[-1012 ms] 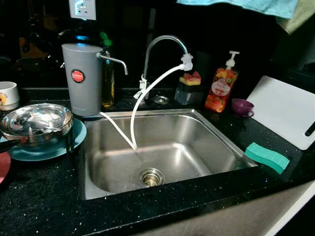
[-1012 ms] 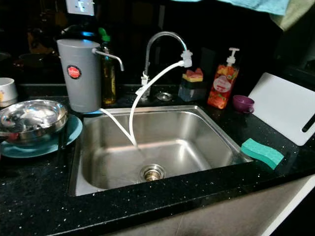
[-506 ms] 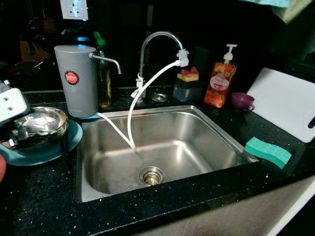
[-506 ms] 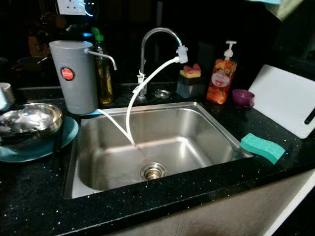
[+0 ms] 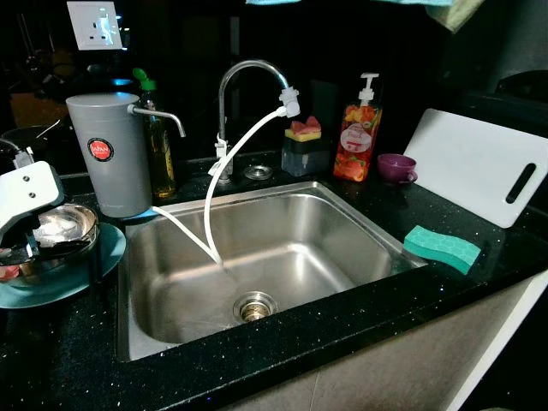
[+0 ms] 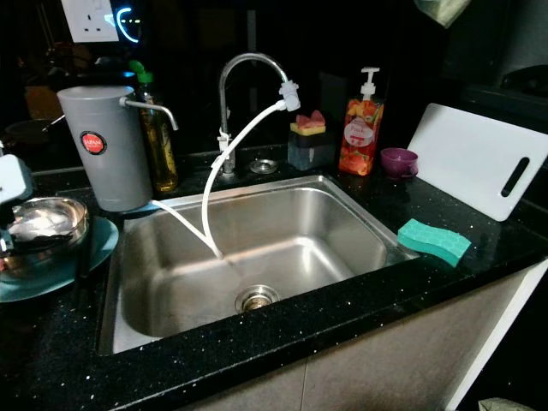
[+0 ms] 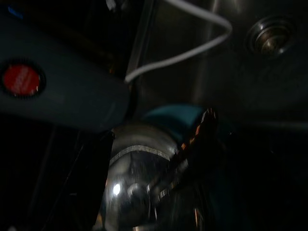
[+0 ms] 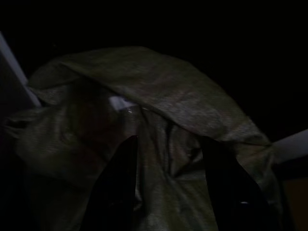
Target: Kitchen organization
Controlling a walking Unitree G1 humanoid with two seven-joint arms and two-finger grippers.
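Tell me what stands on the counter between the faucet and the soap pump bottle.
A dark sponge holder with a red-and-yellow sponge, between faucet and soap bottle; seen in both eye views.

Steel sink [image 5: 360, 229] in black counter [image 5: 60, 342], green sponge [image 5: 441, 248] at its right.

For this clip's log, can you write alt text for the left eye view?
A stainless steel sink sits in a black speckled counter, a white hose running from its curved faucet into the basin. The robot's left end effector reaches over a steel bowl on a teal plate; a green sponge lies on the right.
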